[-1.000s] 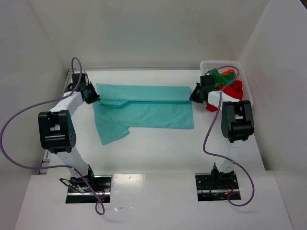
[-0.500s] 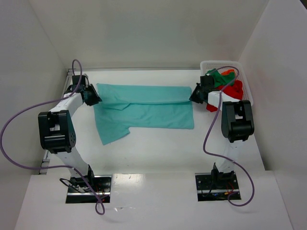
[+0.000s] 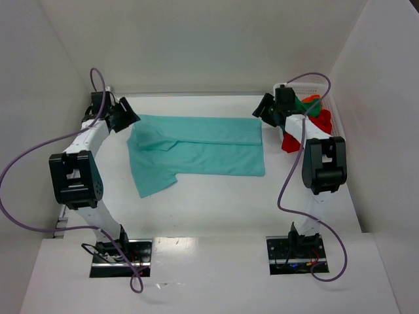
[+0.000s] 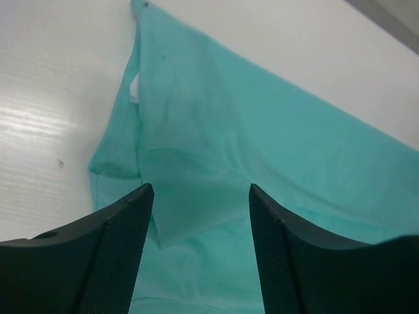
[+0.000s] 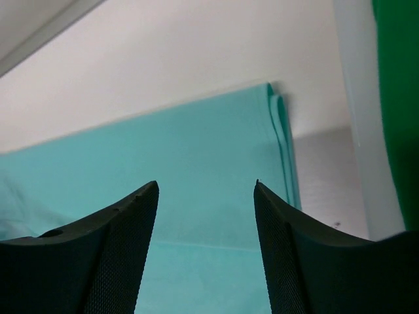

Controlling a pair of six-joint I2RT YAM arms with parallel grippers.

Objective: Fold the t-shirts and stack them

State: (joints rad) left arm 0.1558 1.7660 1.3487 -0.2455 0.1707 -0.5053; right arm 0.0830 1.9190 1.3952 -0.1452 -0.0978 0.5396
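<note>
1. White walls close in a white table [image 3: 216, 196] on three sides, and both arms reach toward its far edge.
2. I see the teal t-shirt [image 3: 196, 147] lying flat across the far middle of the table. Its far strip is folded over toward me (a long, fairly straight edge), and one sleeve points to the near left.
3. At the shirt's far left corner the left gripper [image 3: 127, 119] has its jaws wide apart and holds nothing.
4. At the far right corner the right gripper [image 3: 260, 109] also has its jaws wide apart and empty.
5. A white lattice basket [image 3: 334, 118] sits at the far right, just beside that gripper. A green shirt [image 3: 302, 104], a red shirt [image 3: 319, 121] and an orange shirt [image 3: 313, 98] are heaped in it, and the right arm [image 3: 322, 163] crosses in front and hides part of it.
6. Purple cables [image 3: 26, 163] loop off both arms, clear of the cloth.
7. My left wrist camera shows the layered fold and the sleeve bunched beneath it. The right wrist camera shows the doubled edge at the corner, with the basket wall and green cloth beside it. Only the overhead view gives the shirt's whole outline.
</note>
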